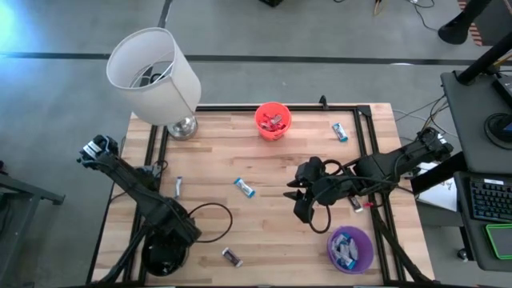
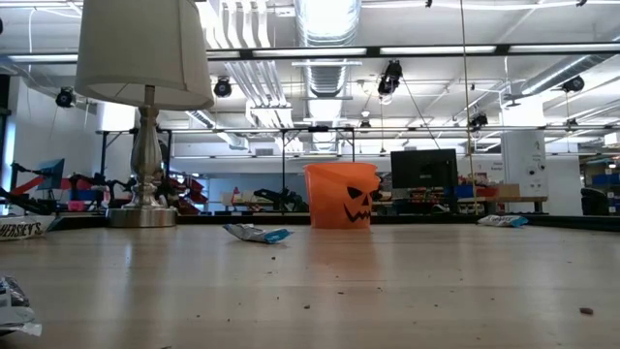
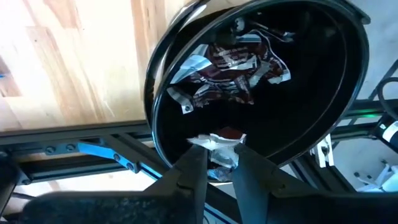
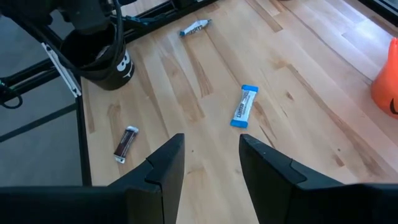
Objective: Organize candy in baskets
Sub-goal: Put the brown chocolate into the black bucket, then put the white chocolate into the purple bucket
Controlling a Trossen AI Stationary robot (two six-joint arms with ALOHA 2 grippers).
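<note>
The wooden table (image 1: 264, 172) carried a lamp (image 1: 156, 76) at its far left corner, an orange bucket (image 1: 272, 120) by the far edge, a purple bucket (image 1: 350, 249) and black bucket (image 1: 164, 258) along the near edge, and scattered candies (image 1: 244, 187).

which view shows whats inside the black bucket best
The left wrist view: it looks straight into the black bucket, showing dark brown wrapped candies inside. The high view has the left arm covering most of it. The right wrist view shows its outside wall and only a slanted look at its dark opening. The low view misses it.
</note>
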